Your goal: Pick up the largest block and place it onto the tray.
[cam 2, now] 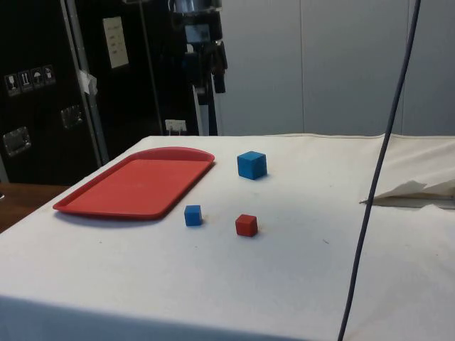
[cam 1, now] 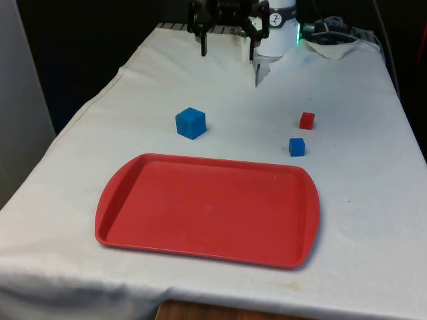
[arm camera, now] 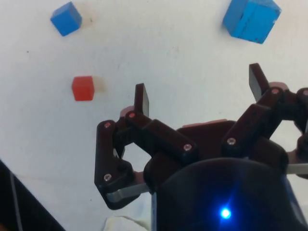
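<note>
Reaching comes first: the black two-finger end effector (cam 1: 227, 37) hangs high over the far end of the white-clothed counter (cam 1: 360, 200), fingers spread and holding nothing, well apart from the large blue cube-shaped block (cam 1: 191, 123), which rests beyond the far rim of the flat red plastic tray (cam 1: 207, 208). A clean pick likely calls for centring above that cube, squaring the fingers to two opposite faces and descending straight, keeping off the small blue cube (cam 1: 297, 147) and small red cube (cam 1: 306, 121) nearby
</note>
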Controlling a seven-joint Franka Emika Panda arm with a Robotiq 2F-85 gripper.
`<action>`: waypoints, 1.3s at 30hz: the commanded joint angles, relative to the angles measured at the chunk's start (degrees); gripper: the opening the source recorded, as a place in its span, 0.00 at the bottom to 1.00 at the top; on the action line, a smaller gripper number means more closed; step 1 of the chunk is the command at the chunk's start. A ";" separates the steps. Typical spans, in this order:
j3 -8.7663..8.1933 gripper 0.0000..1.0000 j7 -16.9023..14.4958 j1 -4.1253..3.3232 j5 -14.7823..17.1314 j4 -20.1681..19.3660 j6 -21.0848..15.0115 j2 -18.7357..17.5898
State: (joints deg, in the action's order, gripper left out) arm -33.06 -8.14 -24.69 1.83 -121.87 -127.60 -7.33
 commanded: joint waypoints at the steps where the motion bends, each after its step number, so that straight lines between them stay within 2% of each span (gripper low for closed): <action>1: -0.06 1.00 -0.06 0.06 0.00 -0.52 -0.63 0.00; 4: -0.57 1.00 -0.63 0.40 0.23 -2.64 -3.72 0.11; 10: -1.32 1.00 -1.20 0.80 0.40 -5.27 -7.28 -0.06; 11: -1.38 1.00 -0.86 0.69 0.06 -4.93 -6.47 -0.11; 20: -2.23 1.00 -0.86 1.09 1.38 -7.22 -11.80 -2.12; 21: -2.35 1.00 -0.80 0.92 0.97 -7.05 -11.12 -2.06; 25: -2.52 1.00 -0.69 1.15 2.12 -7.51 -13.35 -3.38; 26: -2.58 1.00 -0.63 1.03 1.78 -7.28 -12.66 -3.44; 34: -3.32 1.00 -0.80 1.49 3.55 -8.88 -17.25 -5.67; 35: -3.32 1.00 -0.63 1.32 3.27 -8.31 -16.16 -5.84; 36: -3.44 1.00 -0.86 1.49 3.61 -9.17 -17.76 -5.79; 39: -3.72 1.00 -0.97 1.72 3.67 -10.37 -19.42 -5.96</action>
State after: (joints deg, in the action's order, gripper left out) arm -36.84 -8.77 -23.20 5.16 -131.72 -146.16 -13.46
